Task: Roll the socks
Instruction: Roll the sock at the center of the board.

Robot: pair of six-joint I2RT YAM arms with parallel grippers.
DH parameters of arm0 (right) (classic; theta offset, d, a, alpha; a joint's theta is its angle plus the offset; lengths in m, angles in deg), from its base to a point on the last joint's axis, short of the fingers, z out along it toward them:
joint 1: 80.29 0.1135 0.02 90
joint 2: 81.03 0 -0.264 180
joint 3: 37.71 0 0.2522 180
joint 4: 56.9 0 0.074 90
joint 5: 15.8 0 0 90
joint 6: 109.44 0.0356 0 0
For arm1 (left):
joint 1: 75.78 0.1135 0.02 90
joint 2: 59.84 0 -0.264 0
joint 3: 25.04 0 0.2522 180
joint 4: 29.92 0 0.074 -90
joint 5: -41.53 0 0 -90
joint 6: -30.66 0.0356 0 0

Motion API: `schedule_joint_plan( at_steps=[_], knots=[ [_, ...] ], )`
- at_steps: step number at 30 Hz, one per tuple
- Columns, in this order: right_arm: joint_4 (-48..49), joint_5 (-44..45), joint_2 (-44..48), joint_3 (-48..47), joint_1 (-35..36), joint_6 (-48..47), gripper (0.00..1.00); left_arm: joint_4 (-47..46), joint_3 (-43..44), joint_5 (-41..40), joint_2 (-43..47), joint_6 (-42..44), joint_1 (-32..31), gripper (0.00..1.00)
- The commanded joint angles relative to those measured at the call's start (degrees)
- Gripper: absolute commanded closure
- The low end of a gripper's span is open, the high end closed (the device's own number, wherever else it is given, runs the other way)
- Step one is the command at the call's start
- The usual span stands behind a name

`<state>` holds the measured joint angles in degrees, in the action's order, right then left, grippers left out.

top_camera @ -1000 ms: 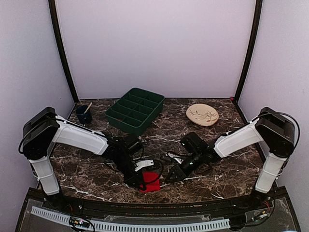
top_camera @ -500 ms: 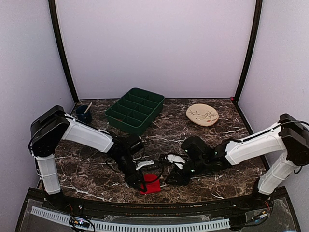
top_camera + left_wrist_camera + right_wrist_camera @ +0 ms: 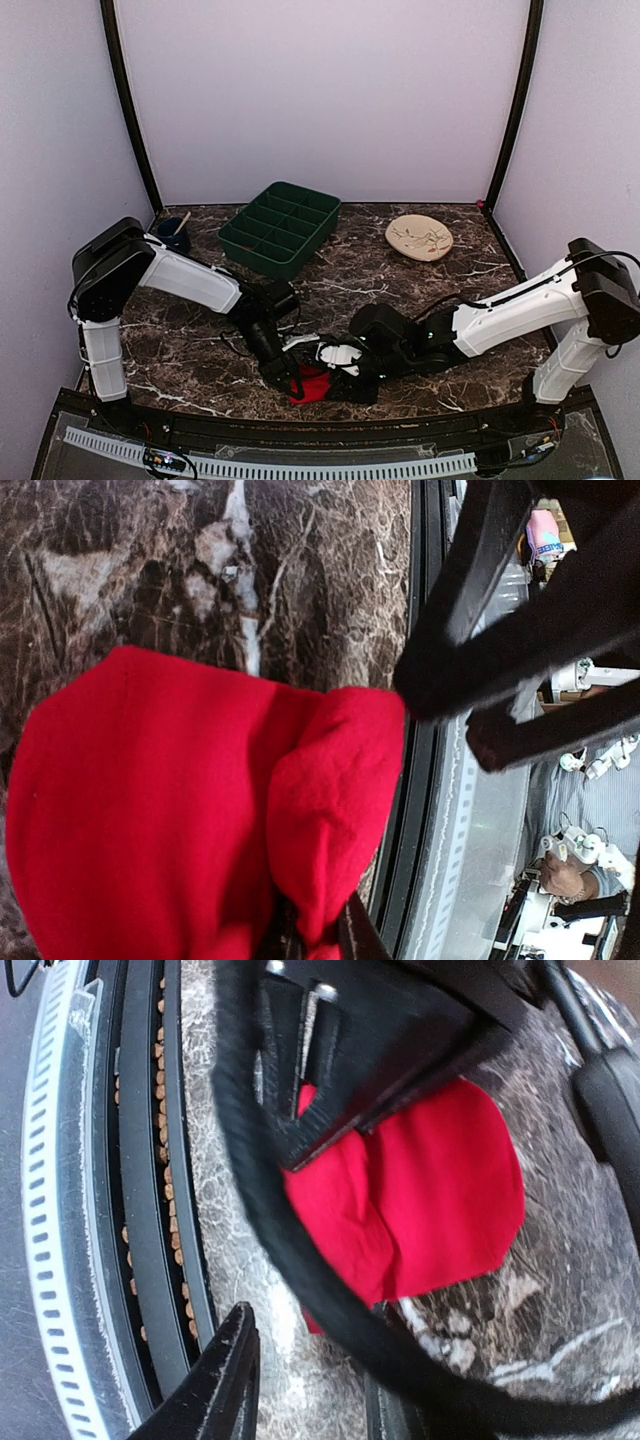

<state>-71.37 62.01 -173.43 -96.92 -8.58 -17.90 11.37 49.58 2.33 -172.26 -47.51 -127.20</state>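
The red socks (image 3: 313, 383) lie bundled near the table's front edge, between the two grippers. In the left wrist view the socks (image 3: 180, 810) fill the lower left of the frame, and my left gripper (image 3: 320, 945) is shut on a fold of them. My left gripper (image 3: 291, 379) sits at the bundle's left side in the top view. My right gripper (image 3: 343, 378) is right beside the bundle on its right. In the right wrist view the socks (image 3: 430, 1200) lie just ahead of my right gripper (image 3: 310, 1380), which is open with bare marble between its fingers. A black cable crosses that view.
A green compartment tray (image 3: 281, 227) stands at the back centre. A beige plate (image 3: 419, 238) lies at the back right. A dark cup (image 3: 173, 235) with a stick stands at the back left. The table's front rail (image 3: 130, 1210) runs close to the socks.
My right arm has stretched left and brought its gripper up to the socks. My left gripper has stayed on the bundle, shifting only slightly.
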Motion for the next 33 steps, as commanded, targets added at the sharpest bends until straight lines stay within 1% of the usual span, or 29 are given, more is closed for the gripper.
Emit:
schedule_joint_plan(
  at_steps=[1, 15, 23, 33],
  knots=[
    [-1.1, 1.6, -2.3, -2.8, 1.3, -3.4, 0.65, 4.0, 0.1, -2.0, -2.2, 1.6, 0.1, 0.9],
    [-1.3, 4.2, -6.3, -5.8, 1.9, -6.9, 0.61, 5.2, 0.5, 0.6, -3.7, 3.1, 0.2, 0.9],
    [-1.2, 3.9, -7.2, -6.3, 1.9, -8.0, 0.61, 5.4, 0.4, 1.5, -4.0, 3.5, 0.2, 0.9],
    [-1.3, 2.3, -7.6, -6.6, 1.9, -8.7, 0.71, 5.6, 0.6, 1.7, -4.3, 3.6, 0.2, 0.9]
  ],
)
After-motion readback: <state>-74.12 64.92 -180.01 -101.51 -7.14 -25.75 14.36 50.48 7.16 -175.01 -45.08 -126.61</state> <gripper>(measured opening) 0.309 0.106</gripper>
